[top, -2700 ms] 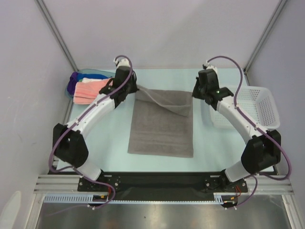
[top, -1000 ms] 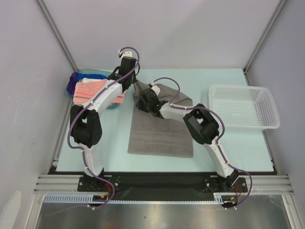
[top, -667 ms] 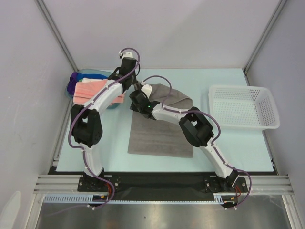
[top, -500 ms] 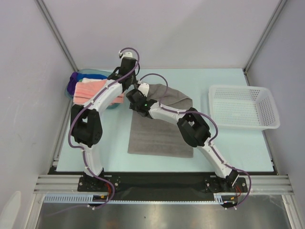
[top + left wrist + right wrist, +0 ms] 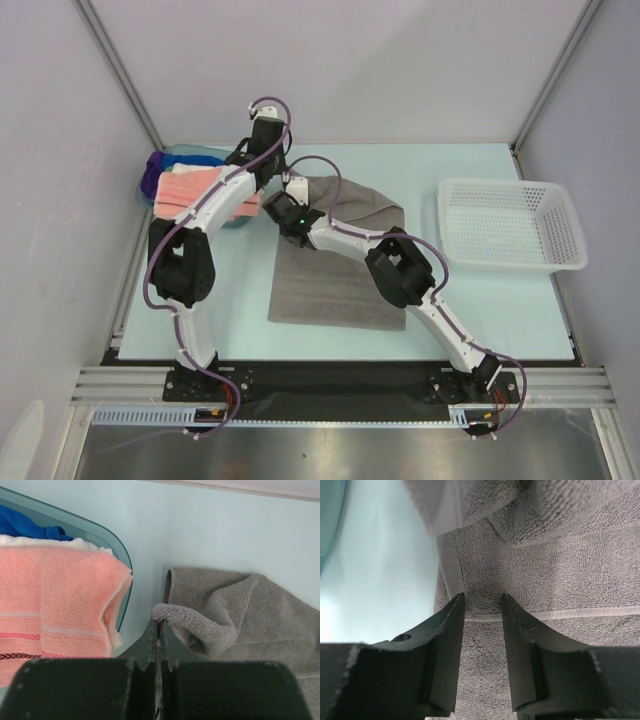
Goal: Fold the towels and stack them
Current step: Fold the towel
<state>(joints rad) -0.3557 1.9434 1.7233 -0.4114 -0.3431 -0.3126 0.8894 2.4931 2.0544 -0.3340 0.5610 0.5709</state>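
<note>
Currently a grey terry cloth towel (image 5: 340,280) lies spread across the middle of the pale blue table (image 5: 215,314). Its near part is flat, and its far edge is bunched and folded over on itself. The left gripper (image 5: 159,626) is at the towel's far left corner. Its two dark fingers are pressed together on a small rolled lip of the grey cloth, which curls up just above their tips. The right arm reaches across the towel to that same corner. The right gripper (image 5: 482,605) hangs over the cloth with its fingers (image 5: 447,630) apart. A strip of flat towel and its woven band show in the gap between them, and loose folds are heaped just beyond the tips. Whether those tips touch the cloth cannot be told. Just left of the corner stands a translucent blue plastic tub (image 5: 119,555). A folded salmon pink towel (image 5: 55,605) is draped over its rim, with a sliver of white towel (image 5: 55,543) and a blue towel (image 5: 25,526) behind it. A white mesh plastic basket (image 5: 510,225) sits at the table's right side, well apart from the grey towel.
</note>
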